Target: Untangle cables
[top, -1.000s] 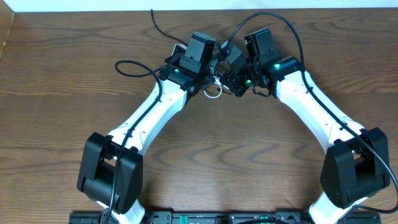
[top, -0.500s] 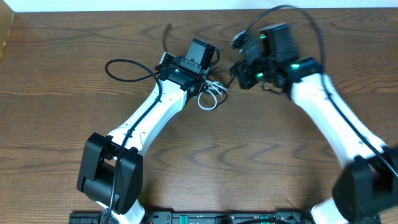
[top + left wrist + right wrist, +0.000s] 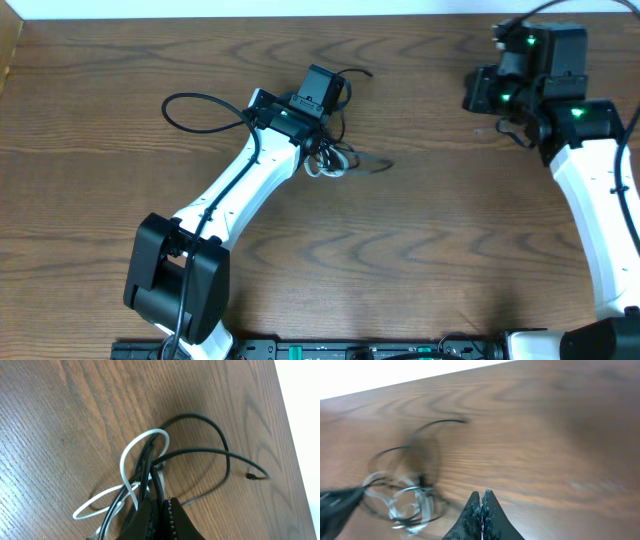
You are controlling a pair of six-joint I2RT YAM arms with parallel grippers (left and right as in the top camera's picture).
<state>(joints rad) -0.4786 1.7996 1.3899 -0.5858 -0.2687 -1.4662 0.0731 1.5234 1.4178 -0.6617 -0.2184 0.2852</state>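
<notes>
The white cable [image 3: 328, 164] lies in small loops just below my left gripper [image 3: 322, 140], tangled with the black cable [image 3: 352, 72], whose free end points to the right. In the left wrist view my left gripper [image 3: 161, 505] is shut on black cable [image 3: 200, 451] strands. The white cable [image 3: 142, 442] loops beside the jaws, and a small black plug [image 3: 250, 476] lies to the right. My right gripper [image 3: 472, 98] is far to the right, away from the tangle. In its wrist view the right gripper [image 3: 482, 495] is shut with nothing visible in it, and the tangle [image 3: 405, 500] is blurred at lower left.
The left arm's own thicker black wire [image 3: 200, 105] loops over the table left of the wrist. The table's far edge [image 3: 320, 16] meets a white wall. A thin dark strand [image 3: 372, 163] trails right from the tangle.
My right arm has swung away from the tangle to the far right. My left gripper has stayed on the cables and shifted a little left. The tangle has loosened and spread.
</notes>
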